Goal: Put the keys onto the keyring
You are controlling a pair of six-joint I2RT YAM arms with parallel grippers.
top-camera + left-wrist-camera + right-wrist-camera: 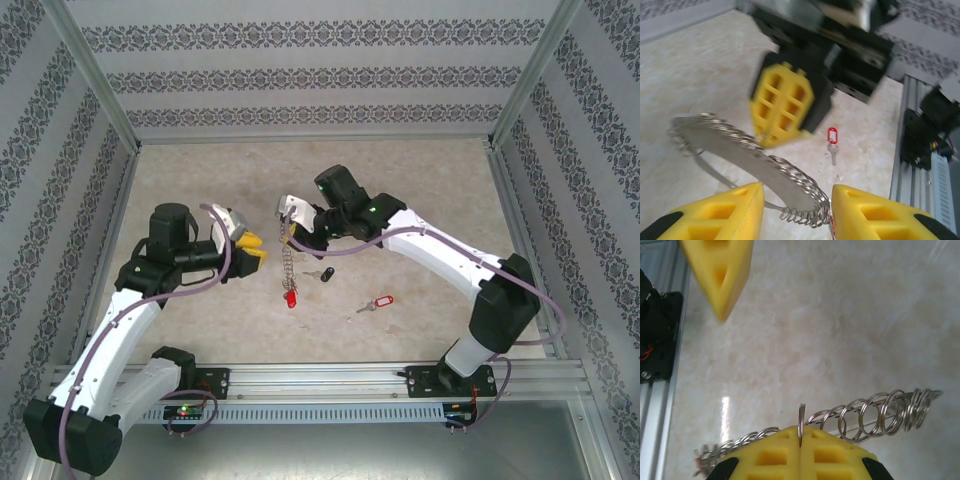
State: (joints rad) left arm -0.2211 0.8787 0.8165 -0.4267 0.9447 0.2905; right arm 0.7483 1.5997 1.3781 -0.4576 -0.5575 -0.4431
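Note:
The keyring [289, 265] hangs edge-on from my right gripper [290, 235], which is shut on one of its small loops [801, 422]. Low on the ring hangs a red-tagged key [291, 298]. My left gripper [252, 252] is just left of the ring. In the left wrist view the ring's looped lower rim [805, 200] lies between my left gripper's [797, 210] yellow fingers [735, 212], which stand apart. The right one is at the rim; the left one is clear of it. A black-headed key [325, 274] and another red-tagged key [376, 303] [832, 137] lie on the table.
The beige tabletop [420, 180] is walled by patterned panels. An aluminium rail [330, 380] with both arm bases runs along the near edge. The two loose keys lie just right of the hanging ring.

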